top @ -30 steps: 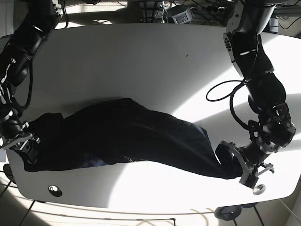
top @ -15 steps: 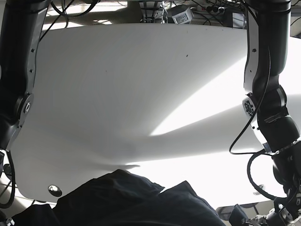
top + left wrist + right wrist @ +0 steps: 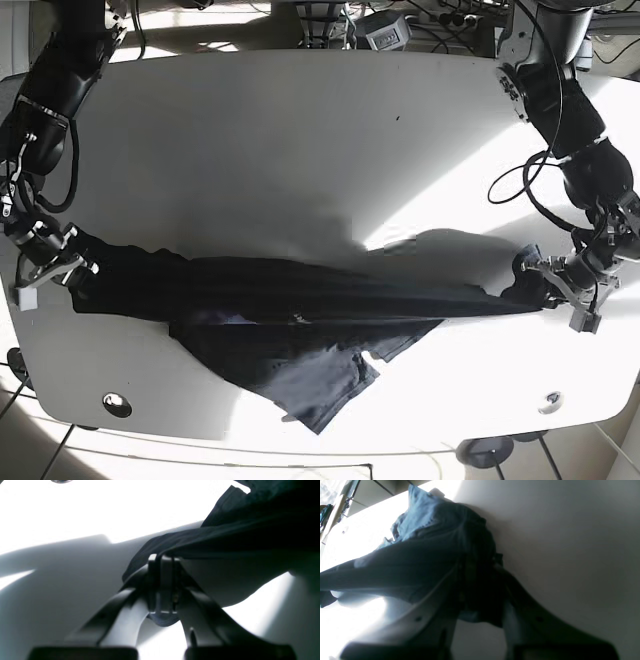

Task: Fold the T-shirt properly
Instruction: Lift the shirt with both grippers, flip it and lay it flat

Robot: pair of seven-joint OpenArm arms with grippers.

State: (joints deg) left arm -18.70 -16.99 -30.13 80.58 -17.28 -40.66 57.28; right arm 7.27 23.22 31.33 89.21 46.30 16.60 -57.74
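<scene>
Soft, light T-shirt (image 3: 300,310), stretched between left gripper (image 3: 560,285) at 3 o'clock and right gripper (image 3: 62,272) at 9 o'clock, middle sagging. Both sets of fingers clamped on bunched cloth. Probably better held at flat corners or hem, since limp fabric slides and creases.

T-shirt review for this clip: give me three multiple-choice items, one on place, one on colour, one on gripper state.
1. Where does the T-shirt lie on the table?
A. far half
B. near half, stretched between both arms
C. on the floor

2. The shirt's colour?
A. white
B. red
C. dark navy

3. The left gripper?
A. shut on the shirt
B. open above it
C. out of view

Answers: 1 B, the base view shows it spanning from the right gripper across to the left; 2 C, dark blue cloth in all views; 3 A, its fingers pinch a fold.
</scene>
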